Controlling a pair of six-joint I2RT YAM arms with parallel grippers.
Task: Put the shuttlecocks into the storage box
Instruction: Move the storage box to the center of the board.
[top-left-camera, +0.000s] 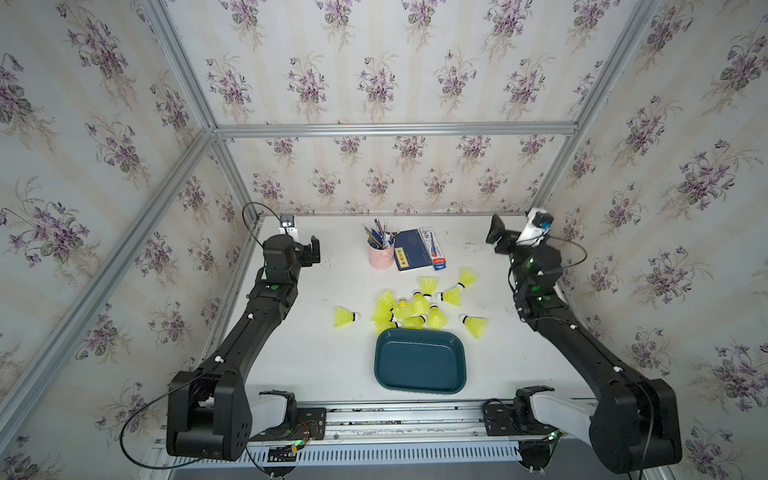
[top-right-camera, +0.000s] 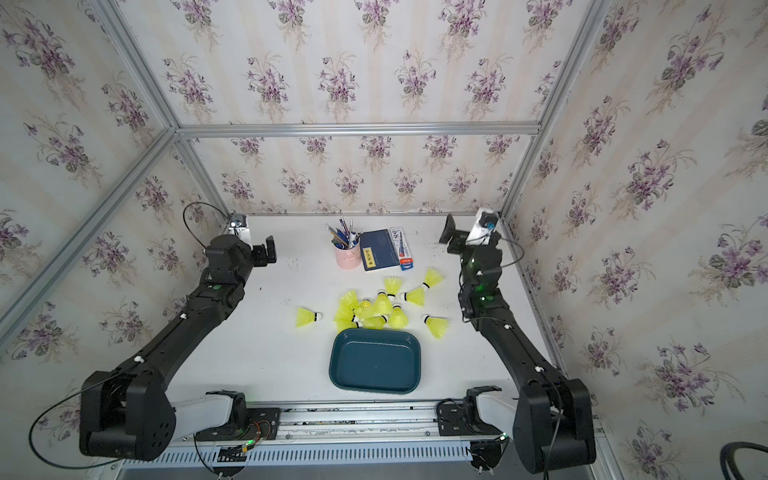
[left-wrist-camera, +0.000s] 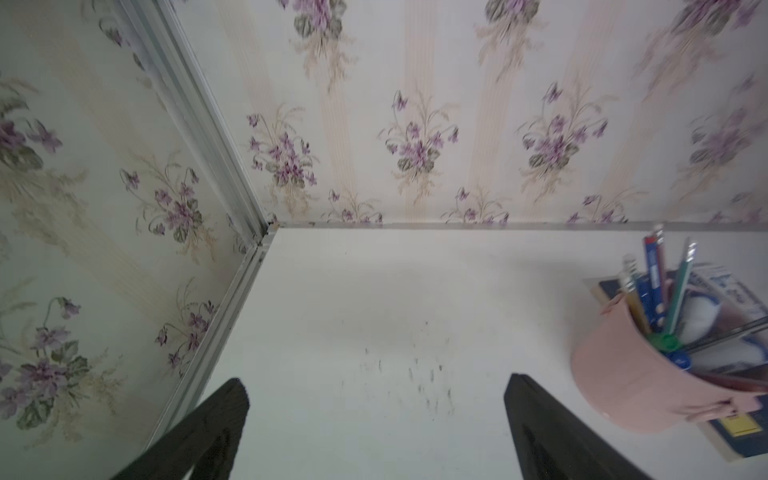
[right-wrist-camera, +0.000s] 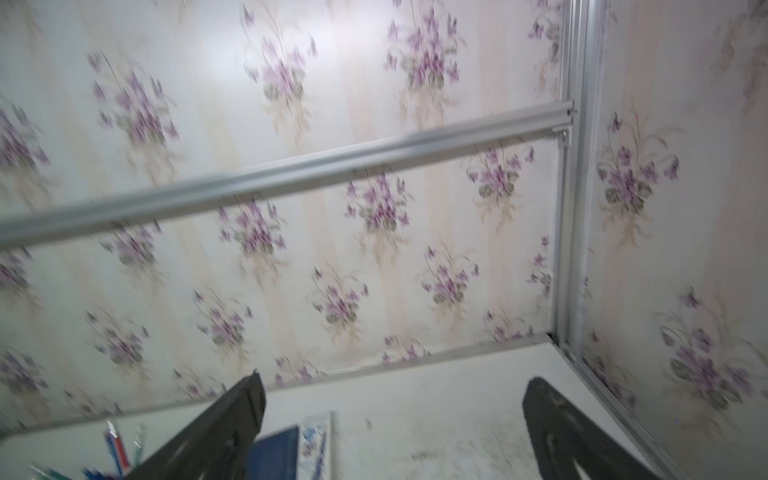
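1. Recording the layout: the shuttlecocks (top-left-camera: 417, 305) all lie on the white table (top-left-camera: 316, 365). None is in the storage box (top-left-camera: 419, 365), which sits empty on the near side of the pile. The nearest skirts reach its far rim; I cannot tell whether they touch it.
2. Most are bunched in an overlapping heap. One lone shuttlecock (top-left-camera: 345, 317) lies apart on the robot's left and another (top-left-camera: 473, 326) on its right. Two more lie toward the blue notebook (top-left-camera: 411, 249).
3. The left gripper (left-wrist-camera: 376, 386) has its jaws wide apart and holds nothing, above bare table near the far left corner. The right gripper (right-wrist-camera: 395, 380) is likewise spread and empty, raised near the far right corner. Both are well apart from the pile.
4. Handling, judged: very light. The plastic skirts look springy and easy to crush, and the cones are likely to roll in an arc if nudged.
5. Best hold, judged: across the neck at the dark band, where the skirt meets the firmer white tip, with a gentle close.
6. Take the outliers first. Skirts in the heap may nest together and drag neighbours along.
7. Keep clear of the pink pen cup (top-left-camera: 381, 255).
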